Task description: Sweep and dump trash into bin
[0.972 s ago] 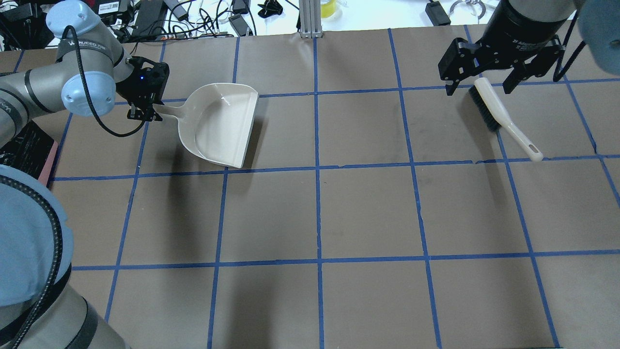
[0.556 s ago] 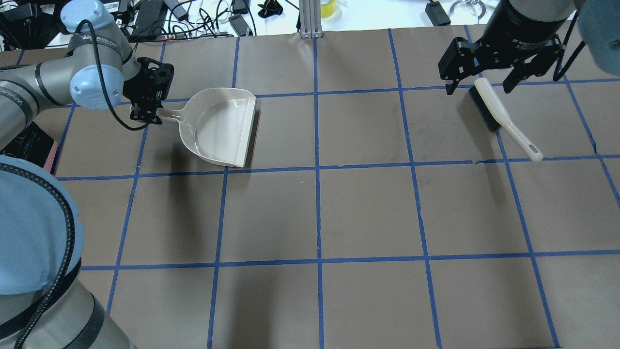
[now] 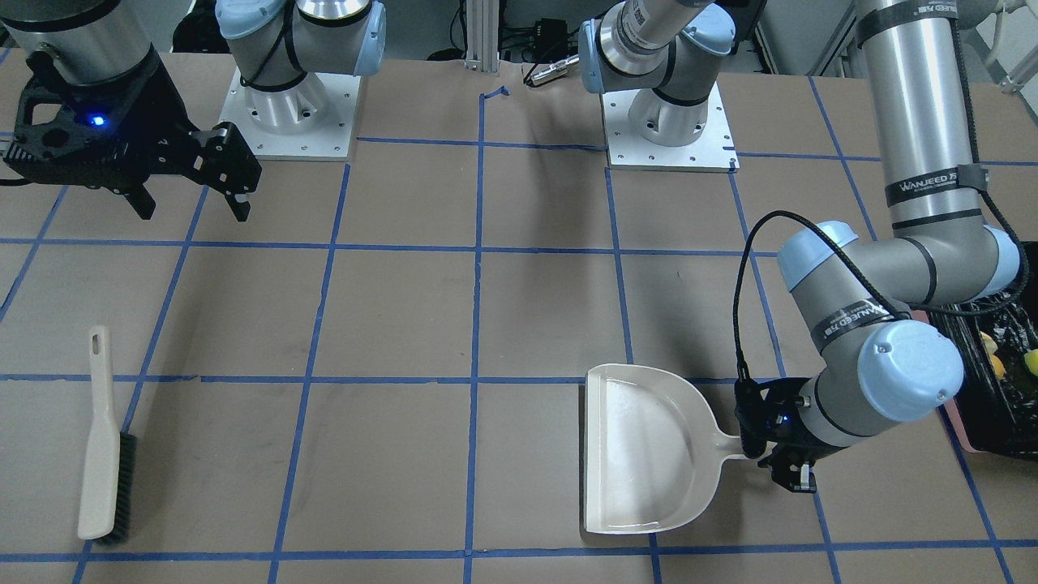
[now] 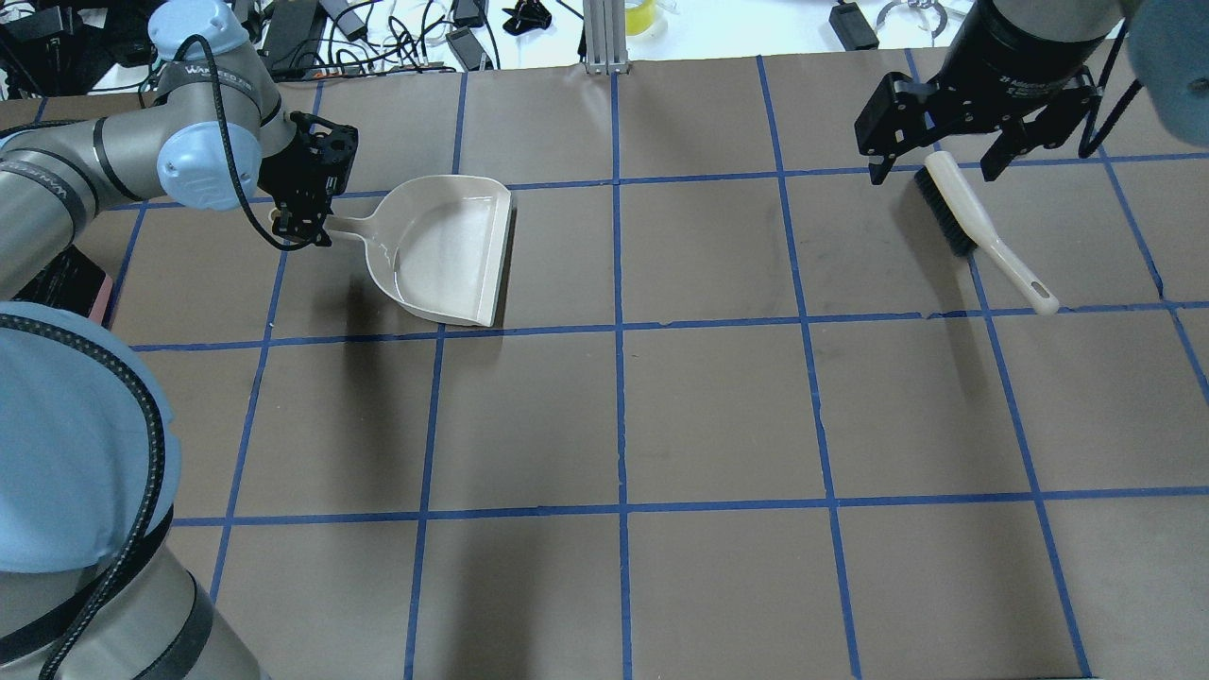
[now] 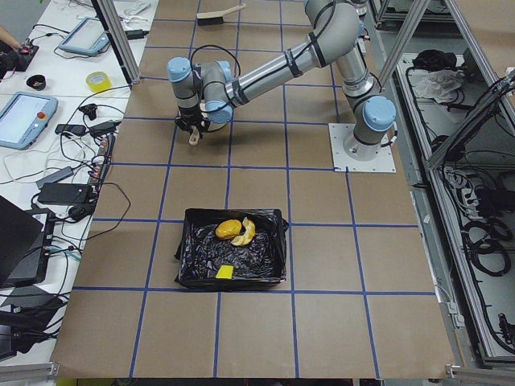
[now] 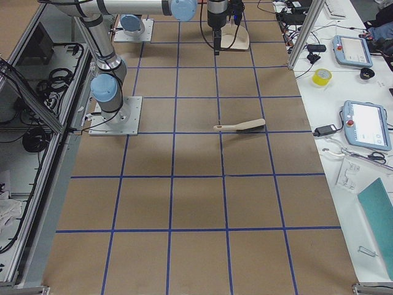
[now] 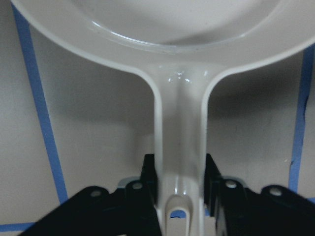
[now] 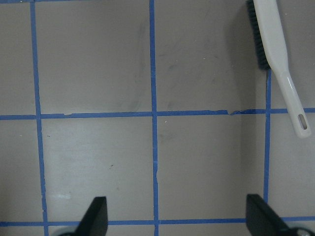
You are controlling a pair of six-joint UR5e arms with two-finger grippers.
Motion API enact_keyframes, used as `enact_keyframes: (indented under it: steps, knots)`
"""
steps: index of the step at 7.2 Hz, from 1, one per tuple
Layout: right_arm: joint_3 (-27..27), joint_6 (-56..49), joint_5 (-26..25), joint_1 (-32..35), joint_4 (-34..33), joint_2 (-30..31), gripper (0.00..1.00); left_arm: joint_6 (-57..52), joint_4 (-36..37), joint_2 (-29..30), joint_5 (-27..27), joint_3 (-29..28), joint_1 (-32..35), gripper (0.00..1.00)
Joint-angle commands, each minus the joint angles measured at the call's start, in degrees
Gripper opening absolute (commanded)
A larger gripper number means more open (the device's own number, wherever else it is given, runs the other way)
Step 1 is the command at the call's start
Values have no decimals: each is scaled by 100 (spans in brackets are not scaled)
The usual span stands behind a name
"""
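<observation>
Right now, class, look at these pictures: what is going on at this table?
The left tool is shut on the handle of the beige dustpan, whose pan is empty. The right tool hangs open above the table, and the brush lies loose on the table. The three trash pieces lie in the black-lined bin, so the sweeping and dumping look done.
</observation>
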State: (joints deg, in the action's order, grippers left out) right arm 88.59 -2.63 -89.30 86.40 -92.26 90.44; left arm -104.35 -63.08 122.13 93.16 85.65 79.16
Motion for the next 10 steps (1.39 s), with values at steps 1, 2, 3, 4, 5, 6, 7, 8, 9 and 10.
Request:
enact_keyframes:
  steps: [1,2,3,4,5,6,7,8,9,10]
  knots:
    - [0,0,9,0,-20,0,100,116,24,-14,1,-4,3,63]
    - [0,0,9,0,-20,0,100,186,16,-84,1,-13,3,68]
    - [0,0,9,0,-20,0,100,361,-28,-250,1,-66,38,69]
    - [0,0,0,0,-12,0,100,467,-229,-460,1,-83,116,68]
    - [0,0,0,0,-12,0,100,1416,-761,-810,1,-127,213,68]
    - [0,0,0,0,-3,0,100,2305,-1245,-1197,-43,-180,379,68]
    - [0,0,9,0,-20,0,100,3149,-1494,-1636,-52,-189,563,69]
    - [0,0,9,0,-12,0,100,4245,-1897,-2093,-104,-180,713,70]
    - [0,0,9,0,-20,0,100,5091,-2118,-2480,-235,-137,863,77]
    - [0,0,9,0,-20,0,100,6100,-2329,-2771,-245,-102,1029,80]
